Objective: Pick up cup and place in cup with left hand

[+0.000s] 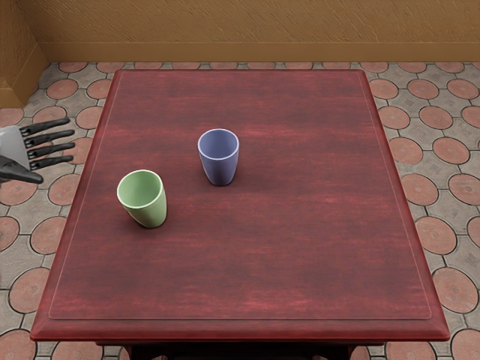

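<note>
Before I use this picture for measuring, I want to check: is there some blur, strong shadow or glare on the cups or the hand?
Head view: soft light, no harsh glare on the green cup or blue cup, faint shading near their bases, crisp rims; left hand without visible motion blur.

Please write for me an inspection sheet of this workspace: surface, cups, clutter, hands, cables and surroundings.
Surface: dark red table, streaked finish.
Job's things: green cup and blue cup, both upright on the table, mouths up, apart; neither is in the other.
Clutter: nothing seen.
Left hand: open, beyond the table's left edge, holding nothing.
Right hand: not in view.
Cables: nothing seen.
Surroundings: floor of reddish round tiles in grey paving; brown wall behind.
</note>
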